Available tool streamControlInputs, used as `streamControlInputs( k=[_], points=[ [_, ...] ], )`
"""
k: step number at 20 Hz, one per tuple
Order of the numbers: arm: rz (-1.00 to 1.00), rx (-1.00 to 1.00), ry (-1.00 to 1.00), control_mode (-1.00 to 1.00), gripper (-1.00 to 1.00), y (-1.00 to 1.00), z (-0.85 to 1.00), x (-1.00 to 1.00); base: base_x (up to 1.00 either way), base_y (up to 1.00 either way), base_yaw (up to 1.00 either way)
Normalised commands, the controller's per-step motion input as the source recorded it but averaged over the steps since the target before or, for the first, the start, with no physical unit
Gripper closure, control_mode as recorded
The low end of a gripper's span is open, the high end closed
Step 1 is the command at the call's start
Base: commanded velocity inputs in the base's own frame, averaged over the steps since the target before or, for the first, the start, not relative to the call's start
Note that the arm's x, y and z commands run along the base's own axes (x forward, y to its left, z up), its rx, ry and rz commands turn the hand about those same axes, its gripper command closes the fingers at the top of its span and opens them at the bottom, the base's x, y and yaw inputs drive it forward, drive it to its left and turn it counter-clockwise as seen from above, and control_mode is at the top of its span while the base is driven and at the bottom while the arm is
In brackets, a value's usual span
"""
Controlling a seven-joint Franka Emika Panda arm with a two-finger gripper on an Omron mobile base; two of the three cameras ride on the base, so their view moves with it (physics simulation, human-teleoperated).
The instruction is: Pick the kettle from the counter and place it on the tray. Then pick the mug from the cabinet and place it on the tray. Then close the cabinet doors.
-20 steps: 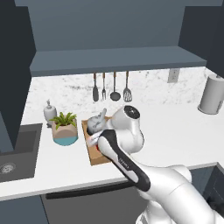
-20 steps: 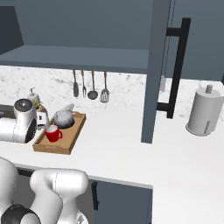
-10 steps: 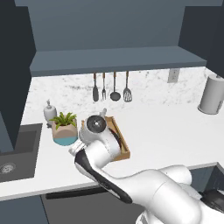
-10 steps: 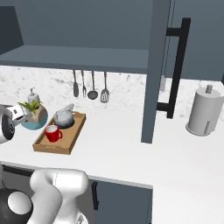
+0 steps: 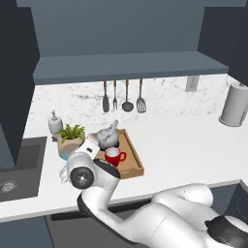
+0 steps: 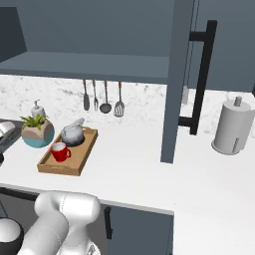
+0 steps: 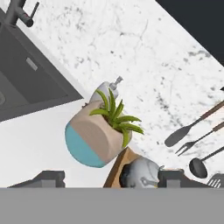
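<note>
Kettle (image 5: 107,136) and mug (image 5: 113,156) both sat on the tray (image 5: 135,163), with the gripper (image 7: 111,178) empty to the left of the tray.

The kettle stood at the tray's far end and the red mug just in front of it. In the hand view the kettle (image 7: 141,173) lay between the two fingertips (image 7: 48,178), which stood wide apart and clamped on nothing. A potted plant (image 7: 98,133) sat just beside the tray, with a soap dispenser (image 7: 105,89) behind it and a sink (image 7: 26,83) further off. Utensils (image 5: 123,96) hung on the wall behind. The open cabinet door (image 6: 174,79) stood out over the counter, a paper towel roll (image 6: 231,127) beyond it.
</note>
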Motion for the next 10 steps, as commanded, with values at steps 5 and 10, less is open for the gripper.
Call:
streamControlInputs(
  k=[5, 10],
  points=[
    [-0.01, -0.16, 0.0, -1.0, 1.0, 0.64, 0.35, -0.04, 0.0, 0.0, 0.0],
    [-0.02, -0.25, -0.09, -1.0, 1.0, 0.46, 0.1, -0.03, 0.0, 0.0, 0.0]
  ],
)
